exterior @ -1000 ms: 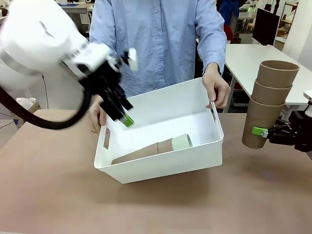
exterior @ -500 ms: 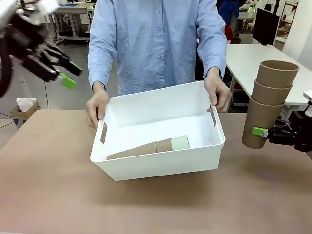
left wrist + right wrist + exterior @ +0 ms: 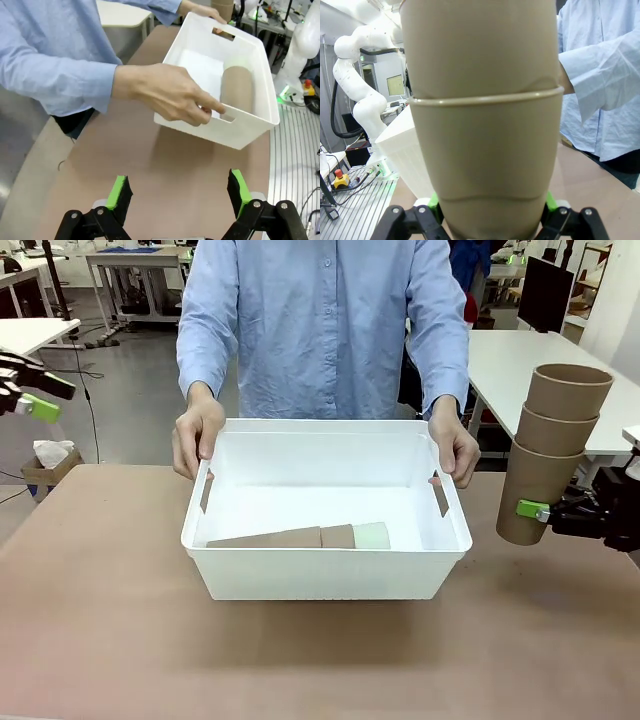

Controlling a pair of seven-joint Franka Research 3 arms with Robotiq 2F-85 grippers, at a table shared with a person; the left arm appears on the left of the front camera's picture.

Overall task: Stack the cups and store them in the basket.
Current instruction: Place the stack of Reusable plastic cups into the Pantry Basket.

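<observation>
From the front, a person's hand (image 3: 195,437) and other hand (image 3: 455,447) grip the ends of the white basket (image 3: 325,578) on the counter (image 3: 100,640). Inside it a lying stack (image 3: 285,537) of brown cups, ending in a mint-green cup (image 3: 372,535), rests on its side. At the right edge, the right jaws pinch the upright stack (image 3: 552,445); the left jaws stand spread at far left.

Left wrist: left jaws spread above the counter (image 3: 150,170), the basket (image 3: 220,132) beyond, a hand (image 3: 170,95) at its slot handle.

Right wrist: the upright stack (image 3: 480,125) sits clamped between the right jaws.

Grey floor (image 3: 125,390), white tables (image 3: 520,370), dark monitor (image 3: 545,295) behind
</observation>
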